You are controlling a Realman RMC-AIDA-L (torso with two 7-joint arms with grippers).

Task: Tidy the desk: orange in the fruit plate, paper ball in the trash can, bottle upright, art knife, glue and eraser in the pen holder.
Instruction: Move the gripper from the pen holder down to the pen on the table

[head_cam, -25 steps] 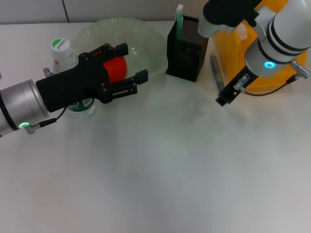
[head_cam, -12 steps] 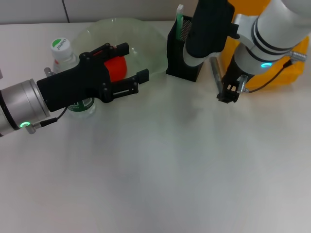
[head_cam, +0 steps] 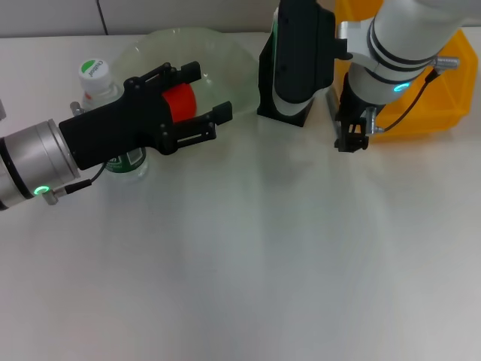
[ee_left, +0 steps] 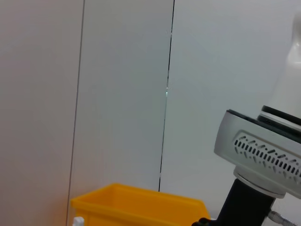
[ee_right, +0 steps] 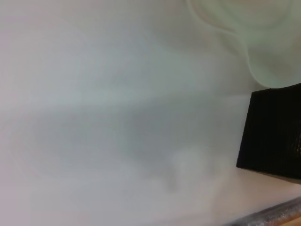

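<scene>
My left gripper [head_cam: 197, 98] is open and hangs over the pale-green fruit plate [head_cam: 229, 56]. The red orange [head_cam: 180, 101] lies in the plate between its fingers. The bottle [head_cam: 94, 75] stands upright behind my left arm. My right gripper [head_cam: 346, 125] hangs just right of the black mesh pen holder [head_cam: 267, 83], and my right wrist hides most of it. A silver art knife [head_cam: 331, 98] lies between the holder and the yellow trash can [head_cam: 443, 98]. In the right wrist view the holder [ee_right: 273, 136] and the knife [ee_right: 275, 213] show. The eraser and paper ball are out of view.
The white desk [head_cam: 263, 263] stretches in front of both arms. The trash can also shows in the left wrist view [ee_left: 136, 205]. A cable and small black part of the right arm [head_cam: 351, 139] hang low near the knife.
My right arm has swung left and its wrist has come over the pen holder. My left gripper has stayed over the plate with the orange.
</scene>
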